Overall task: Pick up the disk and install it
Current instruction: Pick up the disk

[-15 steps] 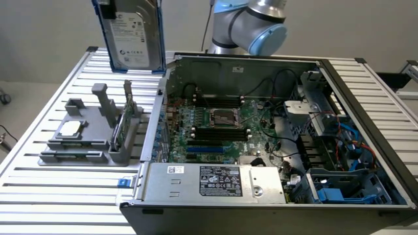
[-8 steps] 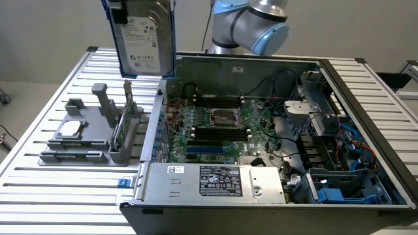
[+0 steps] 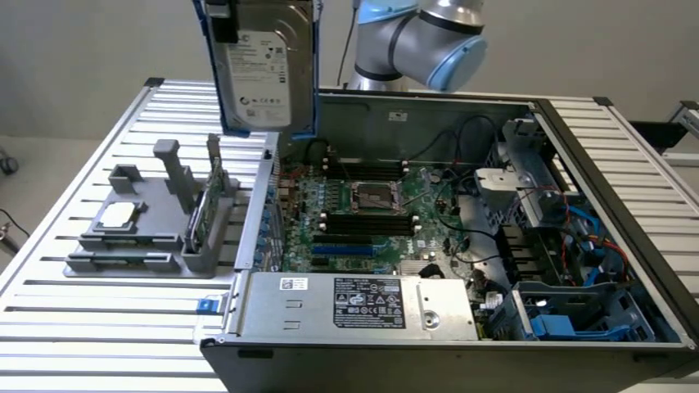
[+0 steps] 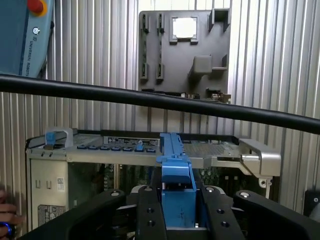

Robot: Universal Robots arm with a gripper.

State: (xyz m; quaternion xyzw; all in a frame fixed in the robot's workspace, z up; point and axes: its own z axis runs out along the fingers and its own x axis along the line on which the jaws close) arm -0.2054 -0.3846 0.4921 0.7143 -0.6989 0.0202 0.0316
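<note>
The gripper [image 4: 177, 207] pinched the disk [image 3: 265, 70] by its blue carrier, upright and high above the case [image 3: 459, 110] — pickup was done, installing not yet.

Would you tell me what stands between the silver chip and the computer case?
In the exterior view: a post of the grey holder, then the upright green circuit card.

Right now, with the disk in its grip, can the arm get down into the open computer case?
Probably yes. The case lies open upward with nothing over it, and the gripper holds the disk upright above its wall on the exterior view's left, though cables inside may crowd some spots.
</note>
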